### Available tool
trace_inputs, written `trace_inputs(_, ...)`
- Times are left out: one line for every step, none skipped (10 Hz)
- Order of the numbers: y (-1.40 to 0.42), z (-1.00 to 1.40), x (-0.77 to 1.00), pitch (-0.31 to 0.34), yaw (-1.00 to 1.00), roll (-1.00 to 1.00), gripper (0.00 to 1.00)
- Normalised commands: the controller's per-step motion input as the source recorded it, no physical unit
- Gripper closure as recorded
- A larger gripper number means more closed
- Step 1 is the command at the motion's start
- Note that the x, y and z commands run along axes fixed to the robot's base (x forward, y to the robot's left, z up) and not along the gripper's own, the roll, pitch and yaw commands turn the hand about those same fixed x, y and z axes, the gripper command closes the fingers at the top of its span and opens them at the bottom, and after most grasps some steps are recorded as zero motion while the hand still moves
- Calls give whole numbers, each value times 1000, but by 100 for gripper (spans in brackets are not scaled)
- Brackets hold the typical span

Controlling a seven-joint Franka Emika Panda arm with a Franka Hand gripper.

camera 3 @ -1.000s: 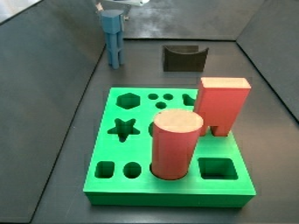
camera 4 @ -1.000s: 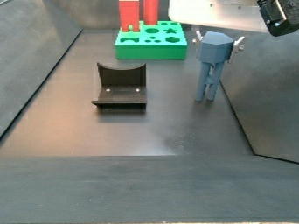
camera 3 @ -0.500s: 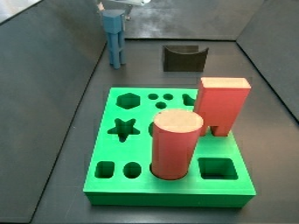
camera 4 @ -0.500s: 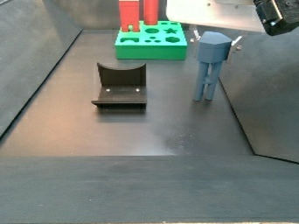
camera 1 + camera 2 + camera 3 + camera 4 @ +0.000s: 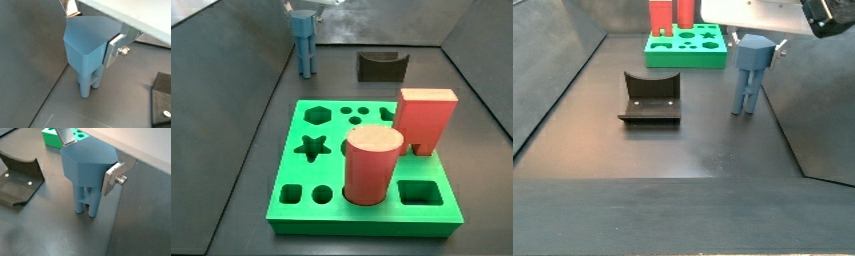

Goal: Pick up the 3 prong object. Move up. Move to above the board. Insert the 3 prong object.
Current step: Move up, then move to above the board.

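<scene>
Gripper [image 5: 90, 160] clenched the upright prong piece [image 5: 87, 173] by its head, legs down for insertion, far from the board [image 5: 365, 165].

Floor [image 5: 687, 150]: dark grey, matte, with a soft diffuse sheen and no hard shadows. Grey panel walls slope outward on both sides in both side views, left wall [image 5: 547, 80] and right wall [image 5: 827, 110], so it reads like a trough. The back wall [image 5: 385, 22] is the same grey. A faint panel seam [image 5: 73, 111] crosses the floor in a wrist view. A darker front strip [image 5: 673, 215] runs along the near edge.
</scene>
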Motion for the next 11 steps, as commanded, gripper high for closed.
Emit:
trace_inputs(18, 780, -57, 34, 36, -6, 100)
trace_inputs(14, 655, -65, 56, 28, 4, 100)
trace_inputs(12, 528, -47, 55, 19, 20, 100)
trace_inputs(14, 338, -24, 59, 10, 42, 100)
trace_inputs(14, 191, -12, 69, 6, 55, 100)
trace_inputs(-211, 1000, 19, 67, -138, -255, 100)
trace_inputs(-213, 1000, 20, 77, -133, -251, 100)
trace_inputs(-190, 1000, 15, 71, -100, -241, 100)
trace_inputs(-164, 1000, 18, 59, -70, -213, 100)
trace_inputs(-149, 1000, 21, 60, -54, -188, 100)
trace_inputs(-135, 1000, 24, 66, -39, -169, 100)
